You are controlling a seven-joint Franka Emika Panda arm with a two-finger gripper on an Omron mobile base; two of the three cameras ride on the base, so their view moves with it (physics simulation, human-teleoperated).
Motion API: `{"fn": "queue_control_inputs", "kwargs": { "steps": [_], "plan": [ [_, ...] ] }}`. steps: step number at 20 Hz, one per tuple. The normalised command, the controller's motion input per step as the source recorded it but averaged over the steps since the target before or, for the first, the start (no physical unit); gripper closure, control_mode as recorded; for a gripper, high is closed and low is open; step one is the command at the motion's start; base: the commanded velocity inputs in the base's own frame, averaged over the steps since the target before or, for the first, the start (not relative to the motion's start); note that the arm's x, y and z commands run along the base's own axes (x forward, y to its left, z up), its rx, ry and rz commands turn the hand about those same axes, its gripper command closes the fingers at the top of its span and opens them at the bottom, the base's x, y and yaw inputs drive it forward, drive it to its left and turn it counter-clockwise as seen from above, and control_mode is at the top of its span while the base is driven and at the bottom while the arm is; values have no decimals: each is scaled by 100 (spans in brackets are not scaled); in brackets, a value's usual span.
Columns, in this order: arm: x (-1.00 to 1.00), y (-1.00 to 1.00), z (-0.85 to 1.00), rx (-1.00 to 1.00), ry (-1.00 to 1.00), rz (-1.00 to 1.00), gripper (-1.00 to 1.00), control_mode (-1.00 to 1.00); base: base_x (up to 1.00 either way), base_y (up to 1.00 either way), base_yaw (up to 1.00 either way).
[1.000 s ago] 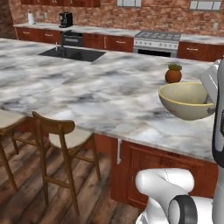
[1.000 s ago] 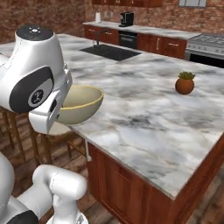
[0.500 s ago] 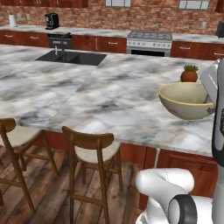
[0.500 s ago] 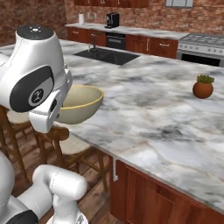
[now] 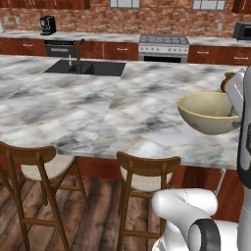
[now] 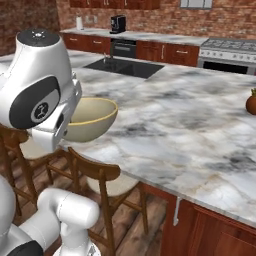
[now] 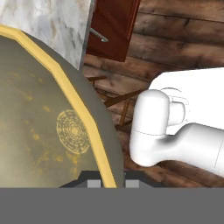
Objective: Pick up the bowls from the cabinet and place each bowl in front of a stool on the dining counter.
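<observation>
The dining counter (image 5: 122,105) extends ahead of the gripper; since the earlier frames the base has driven sideways, so the counter's black inset sink (image 5: 86,67) and both wooden stools (image 5: 144,184) have shifted across each base view while the arm's pose is unchanged. The stools stand below the counter's near edge, under and to the left of the gripper. The tan-beige bowl (image 5: 206,112) hangs upright above the counter's near edge. The gripper (image 7: 107,180) is clamped on the bowl's rim, one finger on each side of the wall. A small potted plant (image 6: 250,102) stands on the counter beyond the bowl.
</observation>
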Motion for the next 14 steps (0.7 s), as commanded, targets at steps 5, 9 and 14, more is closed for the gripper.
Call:
{"fn": "queue_control_inputs", "kwargs": {
  "steps": [5, 9, 14],
  "plan": [
    [0, 0, 0, 0, 0, 0, 100, 100, 34, 30, -19],
    [65, 0, -10, 0, 0, -9, 100, -100, 15, 0, -4],
    [100, 0, -26, 0, 0, -5, 100, -100, 0, 0, 0]
  ]
}}
